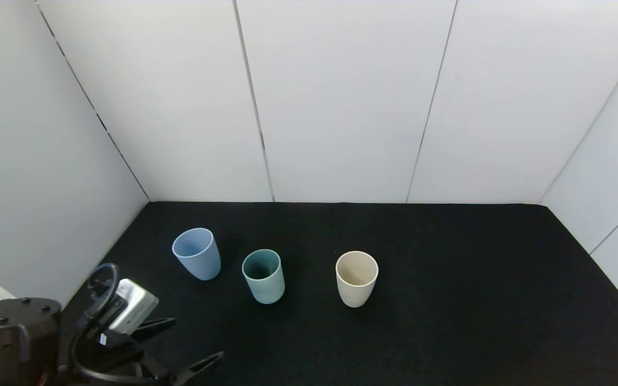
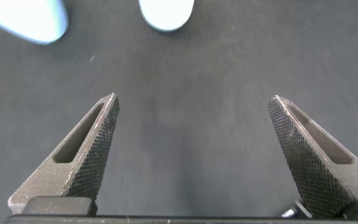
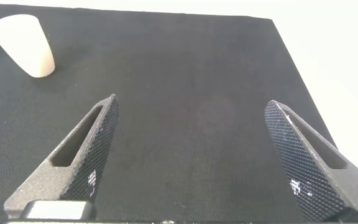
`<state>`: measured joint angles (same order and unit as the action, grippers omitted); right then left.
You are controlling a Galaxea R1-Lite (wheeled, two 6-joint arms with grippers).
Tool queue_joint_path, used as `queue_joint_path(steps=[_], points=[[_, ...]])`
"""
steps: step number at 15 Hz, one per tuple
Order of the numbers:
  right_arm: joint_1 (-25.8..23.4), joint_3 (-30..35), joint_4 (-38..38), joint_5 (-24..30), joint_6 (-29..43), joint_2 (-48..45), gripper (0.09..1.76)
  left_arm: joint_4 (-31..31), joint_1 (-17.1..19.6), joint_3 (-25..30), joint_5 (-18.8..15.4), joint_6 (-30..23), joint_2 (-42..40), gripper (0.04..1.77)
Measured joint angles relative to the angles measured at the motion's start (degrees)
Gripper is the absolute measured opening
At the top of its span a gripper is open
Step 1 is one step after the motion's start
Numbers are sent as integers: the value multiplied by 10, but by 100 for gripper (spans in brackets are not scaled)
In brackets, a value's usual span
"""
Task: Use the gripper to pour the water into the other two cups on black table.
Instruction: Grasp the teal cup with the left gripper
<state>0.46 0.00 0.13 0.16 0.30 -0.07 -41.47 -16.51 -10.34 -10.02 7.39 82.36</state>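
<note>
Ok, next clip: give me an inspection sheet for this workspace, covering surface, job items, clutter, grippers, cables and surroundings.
Surface: black table, matte and cloth-like.
Job's things: light blue cup, teal-green cup and cream-white cup stand upright in a rough row, apart from one another; contents cannot be judged.
Clutter: nothing seen.
Grippers: left gripper open, at the table's near left corner, short of the cups, holding nothing; right gripper open over bare table, cream-white cup farther off, not visible in the head view.
Cables: black cable loops over the left arm's wrist.
Surroundings: white panelled walls on three sides.
</note>
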Motion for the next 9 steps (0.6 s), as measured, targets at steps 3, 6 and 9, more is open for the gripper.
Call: queue_joint_path(steps=[3, 6, 9], points=[[0, 0, 0, 0, 0, 0, 171, -125, -13, -4, 7, 2, 111, 172], [0, 0, 0, 0, 0, 0, 171, -268, -18, -8, 11, 1, 213, 172], [0, 0, 0, 0, 0, 0, 171, -353, -20, -21, 15, 1, 290, 172]])
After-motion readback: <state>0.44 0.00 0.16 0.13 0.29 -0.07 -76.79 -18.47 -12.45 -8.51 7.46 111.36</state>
